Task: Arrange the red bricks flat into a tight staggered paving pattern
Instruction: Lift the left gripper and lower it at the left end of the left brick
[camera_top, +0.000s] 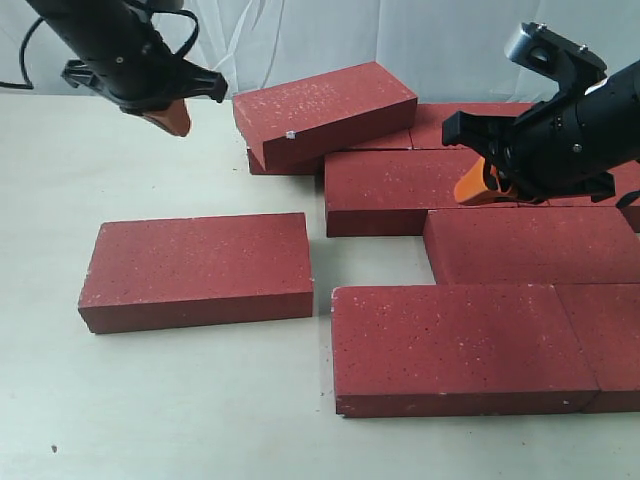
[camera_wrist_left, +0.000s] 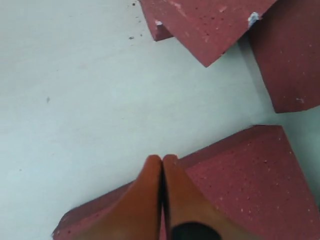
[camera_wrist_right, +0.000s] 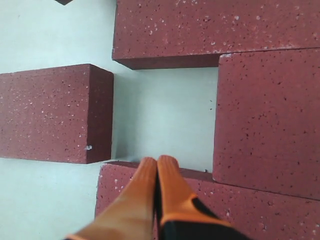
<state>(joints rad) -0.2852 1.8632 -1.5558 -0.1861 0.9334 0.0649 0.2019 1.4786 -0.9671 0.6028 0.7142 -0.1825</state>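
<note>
Several red bricks lie on the pale table. One red brick lies flat alone at the left. Another is tilted at the back, propped on a brick beneath it, with a small white chip on its edge. The others lie flat close together at the right, among them a middle brick and a front brick. My left gripper hangs shut and empty above the back left of the table, with its tips over a brick. My right gripper is shut and empty well above the back edge of the front brick.
A white curtain backs the table. Bare table stretches along the front left. A narrow gap of table separates the lone brick from the right-hand group. The right wrist view shows a bare patch between the bricks.
</note>
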